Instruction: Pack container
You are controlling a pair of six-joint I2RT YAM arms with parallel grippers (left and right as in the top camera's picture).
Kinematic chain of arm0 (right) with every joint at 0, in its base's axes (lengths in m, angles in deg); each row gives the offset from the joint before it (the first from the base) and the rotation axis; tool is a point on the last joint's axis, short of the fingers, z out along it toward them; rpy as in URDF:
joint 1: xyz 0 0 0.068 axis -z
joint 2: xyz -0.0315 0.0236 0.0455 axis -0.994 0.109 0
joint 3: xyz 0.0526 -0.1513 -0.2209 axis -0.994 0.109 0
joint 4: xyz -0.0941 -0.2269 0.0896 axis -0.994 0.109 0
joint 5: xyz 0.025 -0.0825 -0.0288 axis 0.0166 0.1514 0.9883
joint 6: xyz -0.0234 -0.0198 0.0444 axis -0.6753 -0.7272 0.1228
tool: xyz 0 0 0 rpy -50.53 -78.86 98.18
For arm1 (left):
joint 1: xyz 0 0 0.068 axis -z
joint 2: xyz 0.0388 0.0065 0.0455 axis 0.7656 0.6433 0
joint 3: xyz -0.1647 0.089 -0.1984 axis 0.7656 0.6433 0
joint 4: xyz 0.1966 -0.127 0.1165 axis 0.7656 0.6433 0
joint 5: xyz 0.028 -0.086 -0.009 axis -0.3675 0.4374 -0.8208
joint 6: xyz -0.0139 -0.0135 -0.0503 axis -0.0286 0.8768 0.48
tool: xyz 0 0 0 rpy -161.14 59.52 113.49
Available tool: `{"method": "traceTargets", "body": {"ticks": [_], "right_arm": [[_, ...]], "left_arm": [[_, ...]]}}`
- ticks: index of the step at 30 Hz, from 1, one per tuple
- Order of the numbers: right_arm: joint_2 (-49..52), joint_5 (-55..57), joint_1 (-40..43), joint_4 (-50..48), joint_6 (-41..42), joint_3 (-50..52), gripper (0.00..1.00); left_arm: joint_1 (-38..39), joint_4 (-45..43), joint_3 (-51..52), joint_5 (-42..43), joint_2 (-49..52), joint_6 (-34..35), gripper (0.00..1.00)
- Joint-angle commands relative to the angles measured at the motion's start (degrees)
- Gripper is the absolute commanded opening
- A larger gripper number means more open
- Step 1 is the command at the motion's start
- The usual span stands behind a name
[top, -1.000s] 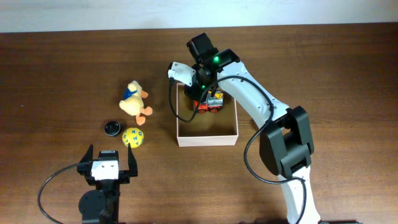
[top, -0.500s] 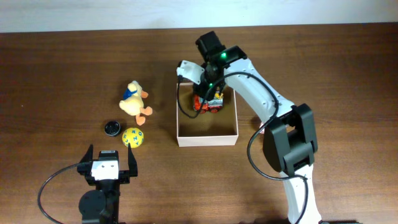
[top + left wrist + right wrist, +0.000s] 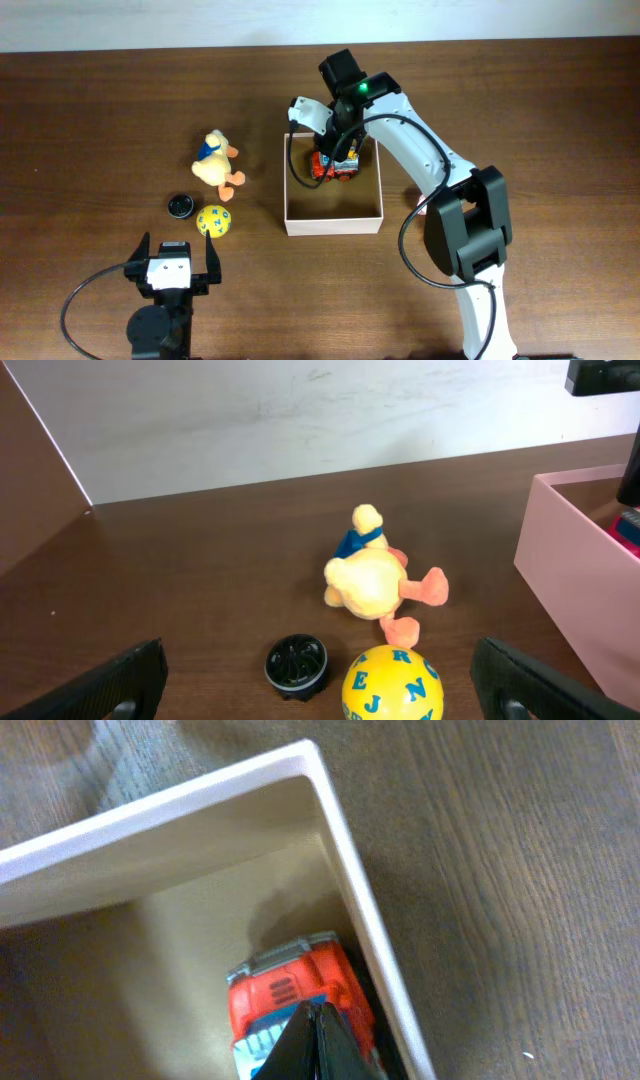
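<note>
Above the container [image 3: 333, 226], right gripper [image 3: 316, 1015] hangs closed over toy truck [image 3: 290, 988]; withdraw vertically, clearing the wall [image 3: 362, 915]; left gripper [image 3: 175, 255] spread.

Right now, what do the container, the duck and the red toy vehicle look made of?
Container: looks like cardboard, matte; thin flat walls, pale pink outside, tan inside.
Duck: plush fabric; fuzzy soft outline, pale yellow with orange feet.
Red toy vehicle: probably hard plastic, slightly glossy, moulded grille lines; metal can't be ruled out.
</note>
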Motion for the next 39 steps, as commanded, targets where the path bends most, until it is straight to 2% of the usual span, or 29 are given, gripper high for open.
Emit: {"method": "traceTargets", "body": {"ticks": [1,23,31,39], "right_arm": [[0.79,-0.79,-1.05,0.87,-0.37,0.42,0.04],[0.79,-1.51,-0.85,3.23,-3.87,0.96,0.04],[0.79,2.99,-0.83,3.65,-3.93,0.96,0.04],[0.79,2.99,-0.42,3.72,-4.28,0.96,0.04]], "left_arm": [[-0.35,-0.22,0.70,0.66,-0.39,-1.14,0.99],[-0.35,-0.22,0.70,0.66,-0.39,-1.14,0.99],[-0.35,-0.22,0.70,0.66,-0.39,-1.14,0.99],[-0.35,-0.22,0.70,0.63,-0.39,-1.11,0.99]]}}
